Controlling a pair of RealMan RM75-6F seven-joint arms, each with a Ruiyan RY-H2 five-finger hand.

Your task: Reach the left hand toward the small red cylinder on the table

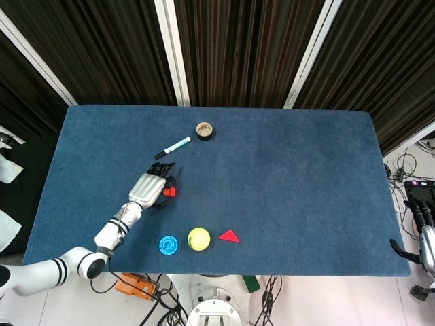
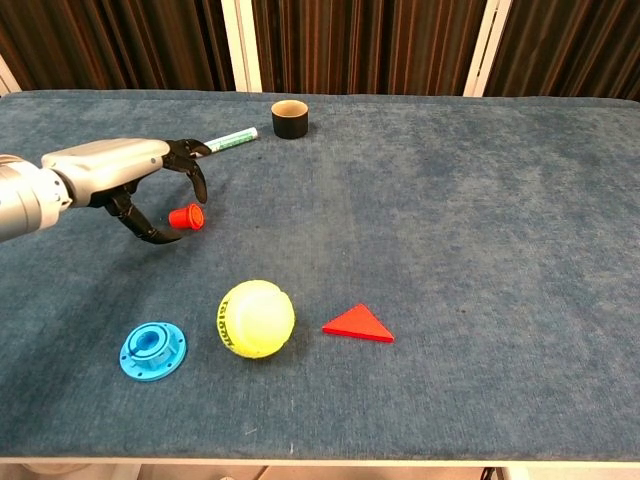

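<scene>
The small red cylinder (image 1: 172, 192) (image 2: 187, 217) lies on its side on the blue table, left of the middle. My left hand (image 1: 150, 188) (image 2: 135, 176) is low beside it, on its left, fingers apart and curved down around it, thumb below and to its left. No finger plainly touches it. My right hand (image 1: 423, 224) hangs off the table's right edge, only partly seen in the head view; how its fingers stand is unclear.
A marker (image 1: 172, 147) (image 2: 222, 142) lies just beyond the left hand, with a brown tape roll (image 1: 204, 130) (image 2: 290, 118) behind it. Nearer the front edge sit a blue disc (image 2: 153, 350), a yellow tennis ball (image 2: 256, 318) and a red triangle (image 2: 358, 324).
</scene>
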